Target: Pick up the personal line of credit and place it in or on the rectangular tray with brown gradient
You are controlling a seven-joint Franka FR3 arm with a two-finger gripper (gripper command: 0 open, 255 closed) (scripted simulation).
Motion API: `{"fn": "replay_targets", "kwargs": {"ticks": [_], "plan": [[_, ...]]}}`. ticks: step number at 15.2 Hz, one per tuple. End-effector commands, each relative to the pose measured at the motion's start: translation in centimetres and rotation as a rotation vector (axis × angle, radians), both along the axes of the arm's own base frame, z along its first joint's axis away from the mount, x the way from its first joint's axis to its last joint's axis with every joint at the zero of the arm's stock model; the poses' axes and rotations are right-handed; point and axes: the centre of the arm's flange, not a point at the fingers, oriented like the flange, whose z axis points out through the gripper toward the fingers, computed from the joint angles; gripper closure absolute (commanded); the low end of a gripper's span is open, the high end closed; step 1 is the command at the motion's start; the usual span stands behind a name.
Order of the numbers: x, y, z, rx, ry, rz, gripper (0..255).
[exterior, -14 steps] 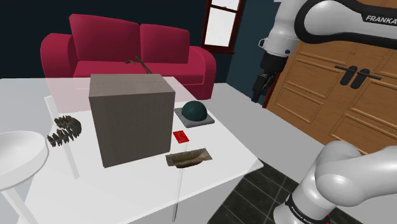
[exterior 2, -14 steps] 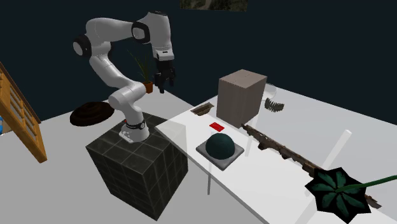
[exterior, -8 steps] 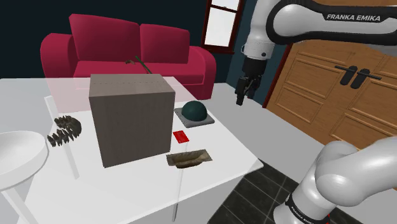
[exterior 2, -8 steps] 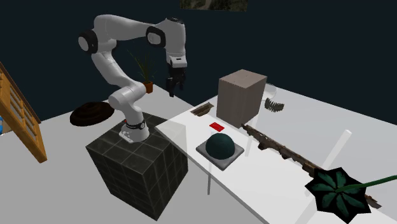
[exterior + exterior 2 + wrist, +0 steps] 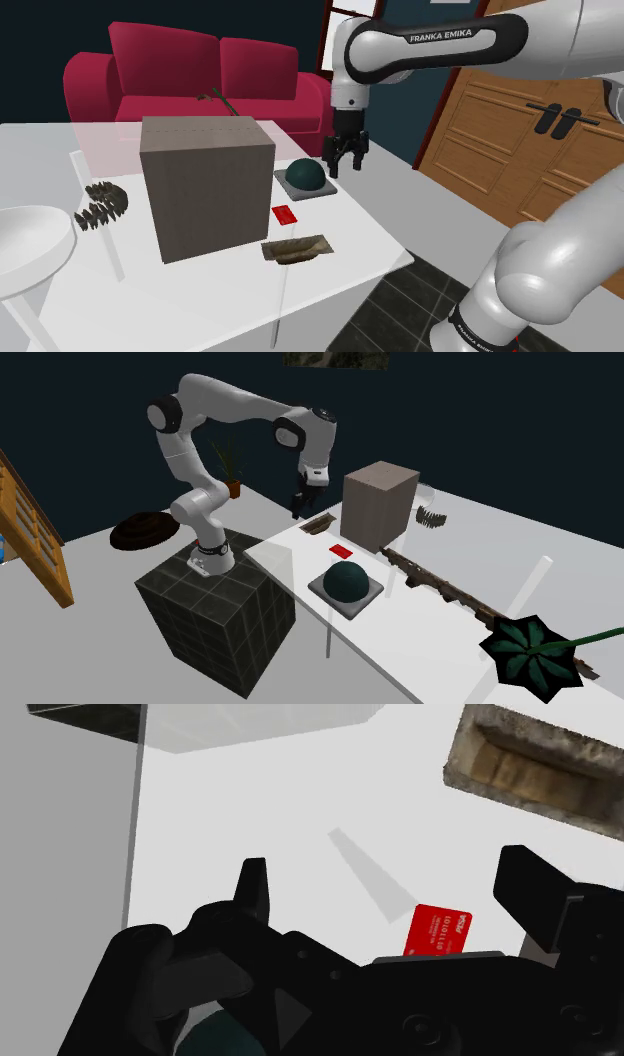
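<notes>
Flat red card (image 5: 284,214) on smooth white table (image 5: 352,228), rough brown rectangular tray (image 5: 296,248) nearby, black end effector (image 5: 343,167) agape, empty.

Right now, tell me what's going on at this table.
The white Franka arm's black gripper hangs open and empty above the white table, near the dark green dome. The red card lies flat on the table, untouched, between the dome and the brown rectangular tray. Nothing is picked up yet.
</notes>
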Motion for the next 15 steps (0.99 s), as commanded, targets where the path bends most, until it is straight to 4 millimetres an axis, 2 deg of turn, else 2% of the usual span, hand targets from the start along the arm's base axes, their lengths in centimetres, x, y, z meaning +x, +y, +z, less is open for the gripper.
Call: {"fn": "replay_targets", "kwargs": {"ticks": [1,11,14,15], "plan": [[2.4,1.0,-2.1,0.010,0.046,-0.029,0],[13.1,4.6,-12.9,0.056,0.269,-0.169,0],[15.9,5.5,-16.5,0.071,0.336,-0.212,0],[16.0,5.5,-16.7,0.071,0.339,-0.214,0]]}}
